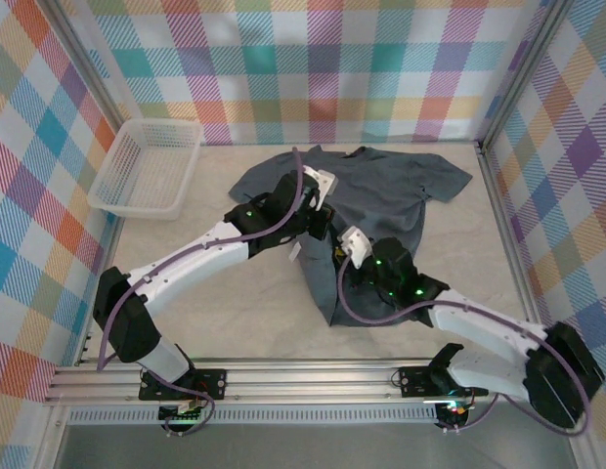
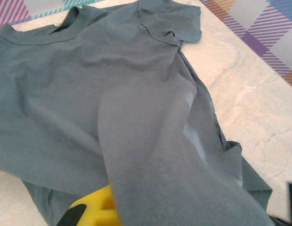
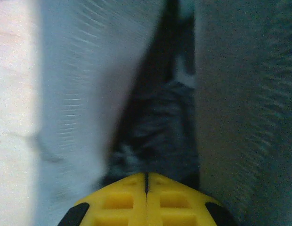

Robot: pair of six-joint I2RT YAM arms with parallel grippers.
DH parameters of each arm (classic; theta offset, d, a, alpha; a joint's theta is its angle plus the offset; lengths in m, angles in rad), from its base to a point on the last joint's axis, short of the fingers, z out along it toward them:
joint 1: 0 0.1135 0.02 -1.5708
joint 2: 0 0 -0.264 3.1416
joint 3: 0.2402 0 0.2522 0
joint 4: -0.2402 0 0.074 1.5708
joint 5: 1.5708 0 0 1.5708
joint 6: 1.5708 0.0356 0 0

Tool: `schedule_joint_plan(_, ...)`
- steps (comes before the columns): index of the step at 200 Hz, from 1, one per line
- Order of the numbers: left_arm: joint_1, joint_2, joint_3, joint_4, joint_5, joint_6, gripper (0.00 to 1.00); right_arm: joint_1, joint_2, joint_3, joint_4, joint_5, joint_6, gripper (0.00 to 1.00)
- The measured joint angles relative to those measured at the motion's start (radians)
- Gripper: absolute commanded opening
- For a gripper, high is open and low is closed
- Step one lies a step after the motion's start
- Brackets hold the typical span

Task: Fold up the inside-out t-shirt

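Dark slate-grey t-shirt (image 1: pixel 401 191) sits mid-worktop (image 1: pixel 235 303), collar at the far side, one short sleeve splayed out right. The body is rumpled, with a long fold running toward the near edge. Close in: thin, soft fabric, seam stitching showing along the sleeve.

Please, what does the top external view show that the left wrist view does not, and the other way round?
Top external view: the basket at far left, and the left arm and right arm meeting over the t-shirt. Left wrist view: a yellow finger with cloth draped over it, and the collar seam close up. Both: the t-shirt, the pale table and the checked walls.
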Motion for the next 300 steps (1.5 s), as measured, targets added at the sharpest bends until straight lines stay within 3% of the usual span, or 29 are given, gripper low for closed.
schedule_joint_plan(21, 0.000, 0.000, 0.011, -0.033, 0.039, -0.005, 0.00, -0.006, 0.196, 0.002, 0.219, 0.208, -0.199, 0.00)
schedule_joint_plan(40, 0.002, 0.003, 0.053, -0.078, 0.076, -0.023, 0.00, -0.039, 0.383, 0.004, 0.473, 0.314, -0.423, 0.00)
schedule_joint_plan(68, 0.002, 0.016, 0.186, -0.117, 0.132, -0.076, 0.00, -0.120, 0.537, 0.012, 0.703, 0.348, -0.651, 0.00)
schedule_joint_plan(99, 0.006, 0.040, 0.360, -0.146, 0.195, -0.119, 0.00, -0.151, 0.541, 0.037, 0.731, 0.342, -0.689, 0.00)
schedule_joint_plan(128, 0.006, 0.049, 0.437, -0.156, 0.253, -0.142, 0.00, -0.147, 0.468, 0.055, 0.598, 0.300, -0.547, 0.00)
schedule_joint_plan(149, 0.006, 0.093, 0.502, -0.167, 0.324, -0.160, 0.00, -0.220, 0.344, 0.183, 0.320, 0.102, -0.315, 0.00)
schedule_joint_plan(166, 0.006, 0.150, 0.579, -0.182, 0.372, -0.167, 0.00, -0.335, 0.303, 0.309, 0.218, -0.063, -0.109, 0.00)
schedule_joint_plan(182, 0.006, 0.190, 0.638, -0.197, 0.396, -0.174, 0.00, -0.403, 0.312, 0.378, 0.158, -0.163, 0.032, 0.00)
schedule_joint_plan(200, 0.006, 0.219, 0.695, -0.204, 0.420, -0.194, 0.00, -0.404, 0.382, 0.428, 0.067, -0.251, 0.149, 0.00)
schedule_joint_plan(228, 0.008, 0.288, 0.851, -0.222, 0.446, -0.238, 0.00, -0.391, 0.505, 0.461, -0.106, -0.328, 0.294, 0.00)
schedule_joint_plan(248, 0.008, 0.359, 1.003, -0.241, 0.444, -0.246, 0.00, -0.390, 0.509, 0.476, -0.219, -0.373, 0.381, 0.13)
schedule_joint_plan(273, 0.008, 0.420, 1.116, -0.231, 0.454, -0.272, 0.00, -0.390, 0.467, 0.495, -0.223, -0.371, 0.515, 0.04)
schedule_joint_plan(300, 0.008, 0.474, 1.189, -0.180, 0.464, -0.326, 0.00, -0.359, 0.499, 0.497, -0.196, -0.374, 0.598, 0.05)
